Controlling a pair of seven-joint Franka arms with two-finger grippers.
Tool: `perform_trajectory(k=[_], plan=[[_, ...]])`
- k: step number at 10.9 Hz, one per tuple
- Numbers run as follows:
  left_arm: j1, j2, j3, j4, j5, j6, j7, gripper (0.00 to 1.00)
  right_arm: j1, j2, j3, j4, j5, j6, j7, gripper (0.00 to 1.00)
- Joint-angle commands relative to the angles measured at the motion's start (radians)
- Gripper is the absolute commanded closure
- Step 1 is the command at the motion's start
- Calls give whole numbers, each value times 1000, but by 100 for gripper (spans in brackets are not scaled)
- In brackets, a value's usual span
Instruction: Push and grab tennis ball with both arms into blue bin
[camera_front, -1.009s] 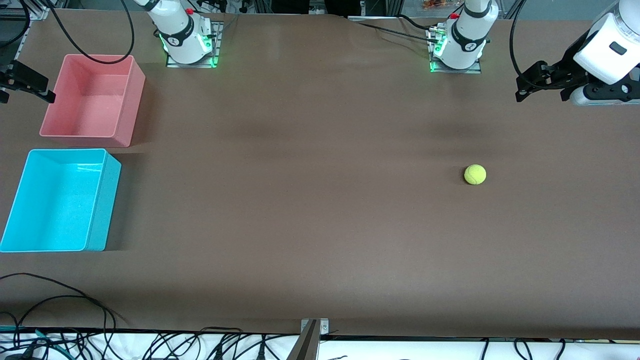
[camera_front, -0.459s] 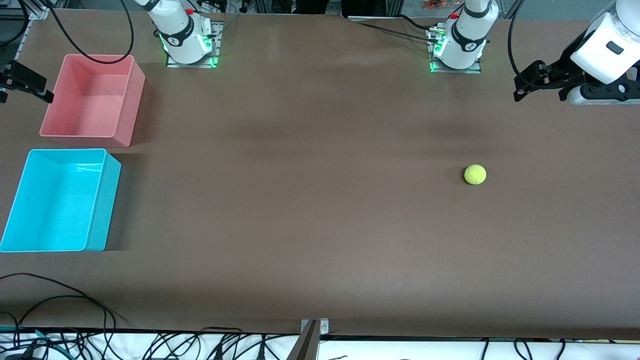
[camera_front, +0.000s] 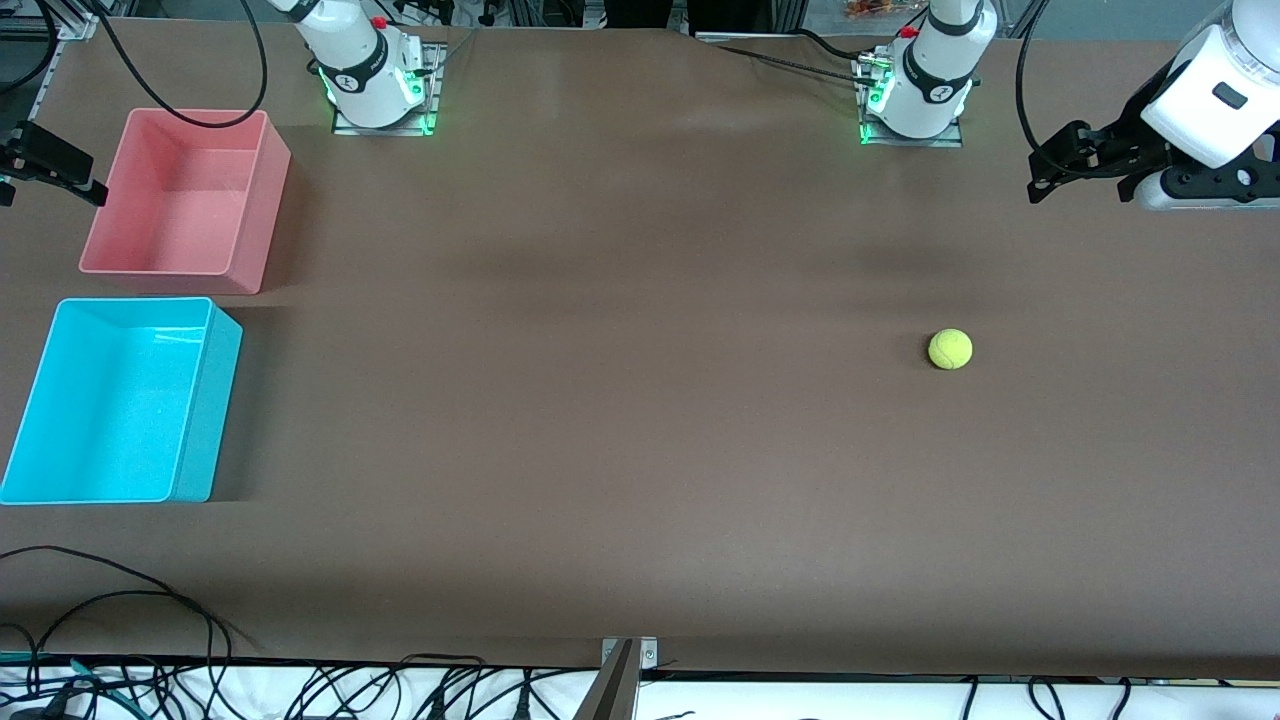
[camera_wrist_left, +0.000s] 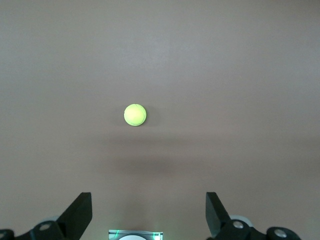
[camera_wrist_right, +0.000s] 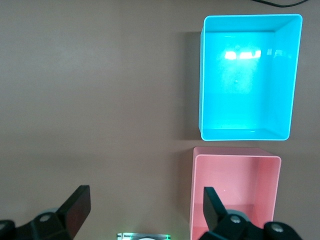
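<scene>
Overhead, our left gripper hung with its fingers spread wide and nothing between them, poised high over the left arm's end of the table. Our right gripper was likewise fully open and empty, held up at the right arm's end, just beside the pink bin. We judged both arms to be at their starting poses, neither one near its work.

The tennis ball sat alone on the bare brown table, toward the left arm's end and nearer the front camera than the left gripper, well apart from either bin. The left wrist view looked straight down on it, untouched.

The blue bin stood empty at the right arm's end, just beside the pink bin and nearer the front camera than it; the right wrist view showed both tubs with nothing inside.

We reckoned nothing of the task was yet done: the push toward the right arm, the grab and the drop into the blue bin all remained.
</scene>
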Motion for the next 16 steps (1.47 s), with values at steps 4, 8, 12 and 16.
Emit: perform_trajectory(k=[4, 8, 12, 16], plan=[[-5, 10, -5, 33, 29, -24, -10, 0, -2, -3, 0, 21, 2, -19, -1, 0], [-4, 10, -4, 33, 23, -24, -10, 0, -2, -3, 0, 21, 2, -19, -1, 0], [-4, 10, -4, 33, 22, -24, -30, 0, -2, -3, 0, 21, 2, -19, -1, 0], [-12, 10, -10, 33, 25, -24, -31, 0, -2, -3, 0, 23, 2, -19, -1, 0]])
